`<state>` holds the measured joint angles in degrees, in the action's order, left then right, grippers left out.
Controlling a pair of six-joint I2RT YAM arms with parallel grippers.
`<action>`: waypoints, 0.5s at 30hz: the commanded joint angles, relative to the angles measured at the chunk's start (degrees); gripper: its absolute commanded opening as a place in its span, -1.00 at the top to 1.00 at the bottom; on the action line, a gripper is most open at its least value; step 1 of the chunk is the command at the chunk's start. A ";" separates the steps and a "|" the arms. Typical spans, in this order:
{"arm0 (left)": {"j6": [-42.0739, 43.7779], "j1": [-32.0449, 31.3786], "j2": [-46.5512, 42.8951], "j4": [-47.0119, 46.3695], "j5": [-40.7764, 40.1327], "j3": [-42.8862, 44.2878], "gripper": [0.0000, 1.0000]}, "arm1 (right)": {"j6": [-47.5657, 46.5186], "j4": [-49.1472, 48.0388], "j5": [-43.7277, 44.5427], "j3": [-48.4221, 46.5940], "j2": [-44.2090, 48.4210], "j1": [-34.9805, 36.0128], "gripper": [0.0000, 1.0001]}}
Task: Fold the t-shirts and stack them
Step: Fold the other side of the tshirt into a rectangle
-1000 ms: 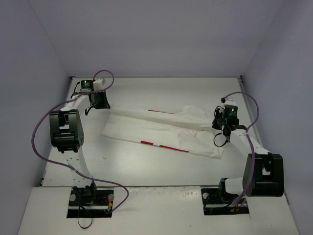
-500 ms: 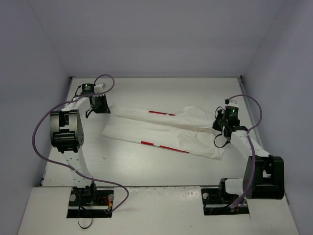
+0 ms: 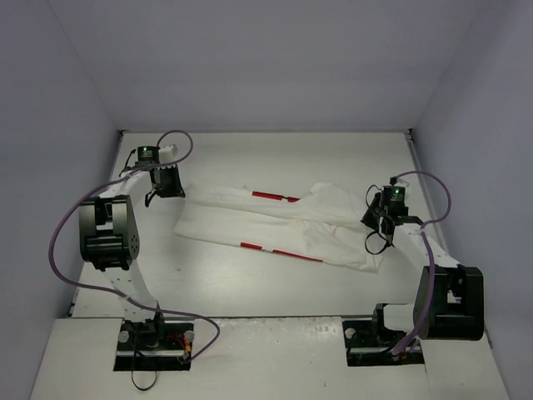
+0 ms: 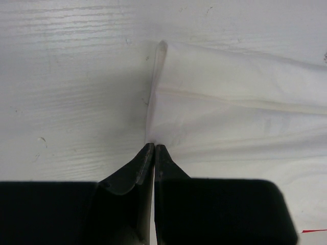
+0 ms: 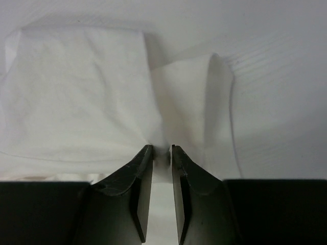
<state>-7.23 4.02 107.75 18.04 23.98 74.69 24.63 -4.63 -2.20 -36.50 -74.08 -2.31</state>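
Note:
The white t-shirt [image 3: 275,225] lies as a long folded band across the table, with thin strips of its red print [image 3: 275,197] showing along the folds. My left gripper [image 3: 177,190] is at the shirt's left end, shut on the cloth edge; in the left wrist view [image 4: 154,147] the cloth [image 4: 230,102] spreads away from the closed fingertips. My right gripper [image 3: 372,218] is at the shirt's right end, just opening at a bunched pinch of cloth; in the right wrist view [image 5: 162,149] the cloth [image 5: 76,92] fans out beyond it.
The white table [image 3: 250,283] is boxed in by grey walls at the back and both sides. Purple cables [image 3: 62,242] loop off both arms. The arm bases [image 3: 154,333] stand at the near edge.
Both grippers have shifted slightly toward the near edge. The shirt between them lies a little flatter and more stretched. The left stays shut; the right has begun to open.

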 commanded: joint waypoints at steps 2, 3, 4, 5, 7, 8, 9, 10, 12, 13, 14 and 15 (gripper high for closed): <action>-2.08 -0.13 -6.43 -1.89 -3.36 -0.25 1.00 | 3.42 3.08 2.80 0.66 1.69 -0.86 0.59; -2.37 -0.08 -7.34 -2.23 -3.47 -0.54 0.99 | 3.48 3.48 2.74 0.71 2.87 -0.86 0.55; -2.43 -0.26 -8.48 -2.36 -3.65 -0.80 0.93 | 3.39 4.01 3.17 0.68 4.09 -0.86 0.50; -2.41 -0.52 -9.61 -2.42 -3.89 -1.06 0.85 | 3.21 4.38 3.64 0.55 5.24 -0.86 0.45; -2.25 -1.09 -11.60 -2.53 -5.00 -1.49 0.62 | 2.26 4.45 4.24 0.10 6.96 -0.81 0.33; -1.87 -1.56 -12.34 -2.41 -5.80 -1.60 0.50 | 1.47 4.45 4.46 -0.43 7.75 -0.74 0.30; -1.35 -2.19 -12.69 -1.90 -6.37 -1.56 0.42 | 0.84 4.45 4.61 -1.29 8.71 -0.68 0.26; -1.29 -2.78 -12.96 -1.05 -7.33 -1.16 0.34 | 0.32 4.45 4.58 -2.23 9.23 -0.63 0.20; -1.48 -3.68 -13.37 0.36 -9.85 -0.32 0.24 | -1.49 6.02 4.47 -4.37 9.73 -0.31 0.14; -1.56 -5.53 -13.54 0.73 -10.99 -0.08 0.23 | -2.22 6.03 4.15 -5.25 9.46 -0.12 0.13; -1.64 -7.46 -13.59 1.20 -12.21 0.67 0.23 | -3.09 5.96 2.74 -6.19 8.35 0.25 0.13; -1.56 -8.78 -13.26 1.21 -14.31 1.16 0.23 | -3.97 6.03 2.73 -7.80 7.36 0.82 0.13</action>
<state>-9.08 -0.04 96.68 18.27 15.55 72.45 24.41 1.98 0.19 -38.53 -65.76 -2.54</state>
